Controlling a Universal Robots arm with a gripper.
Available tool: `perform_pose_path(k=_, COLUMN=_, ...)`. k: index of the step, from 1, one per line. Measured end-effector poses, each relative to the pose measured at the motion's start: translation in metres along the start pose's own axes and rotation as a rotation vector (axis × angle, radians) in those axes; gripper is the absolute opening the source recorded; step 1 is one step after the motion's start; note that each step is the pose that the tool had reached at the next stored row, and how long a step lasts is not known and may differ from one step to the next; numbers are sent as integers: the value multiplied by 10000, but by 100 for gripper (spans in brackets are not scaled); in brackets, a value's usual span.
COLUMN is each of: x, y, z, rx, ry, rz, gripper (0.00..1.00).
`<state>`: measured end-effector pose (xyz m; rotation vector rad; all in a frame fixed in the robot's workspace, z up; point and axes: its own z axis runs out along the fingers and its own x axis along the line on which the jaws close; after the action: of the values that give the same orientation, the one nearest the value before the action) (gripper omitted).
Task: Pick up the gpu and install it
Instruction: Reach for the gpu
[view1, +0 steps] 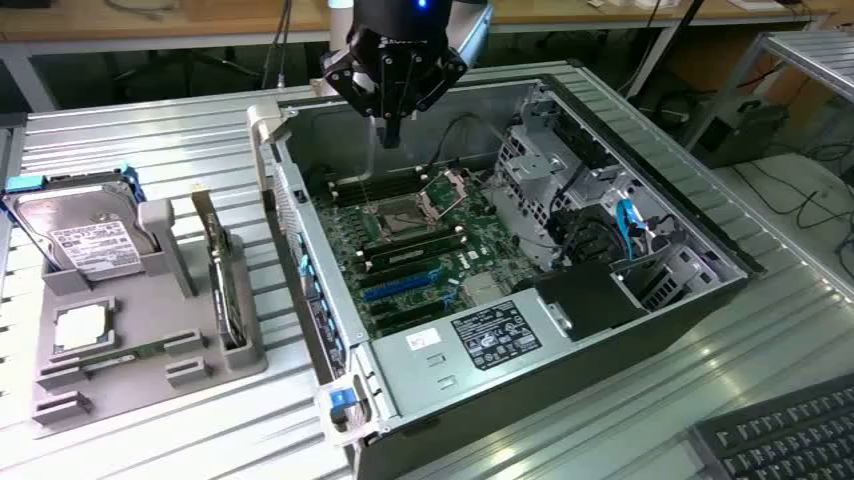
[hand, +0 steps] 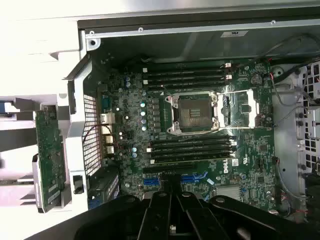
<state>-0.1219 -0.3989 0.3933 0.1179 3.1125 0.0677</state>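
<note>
The gpu (view1: 218, 272) is a thin flat card standing on edge in a slot of the grey holder (view1: 134, 375), at the exterior view's left of the computer case. From the wrist view its board (hand: 49, 155) looks dark green, beside the case's rear wall. My gripper (view1: 390, 138) hangs over the far end of the open case (view1: 441, 385), apart from the card. Its fingers are shut with nothing between them. In the wrist view the gripper (hand: 172, 195) points down at the motherboard (hand: 130, 130) near the blue expansion slots (hand: 195, 178).
The holder also carries a silver hard drive (view1: 87, 245) and a small square processor chip (view1: 80, 325). Inside the case are an open CPU socket (view1: 400, 215), a drive cage (view1: 541, 180) and cables. A keyboard (view1: 787, 440) lies at the near right.
</note>
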Motion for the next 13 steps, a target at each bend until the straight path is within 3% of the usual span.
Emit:
perform_pose_path(k=10, x=0, y=0, z=0, rx=0, ry=0, rz=0, gripper=11)
perform_pose_path(k=13, x=78, y=-31, z=-3, rx=-1, ry=-12, rz=0, gripper=11)
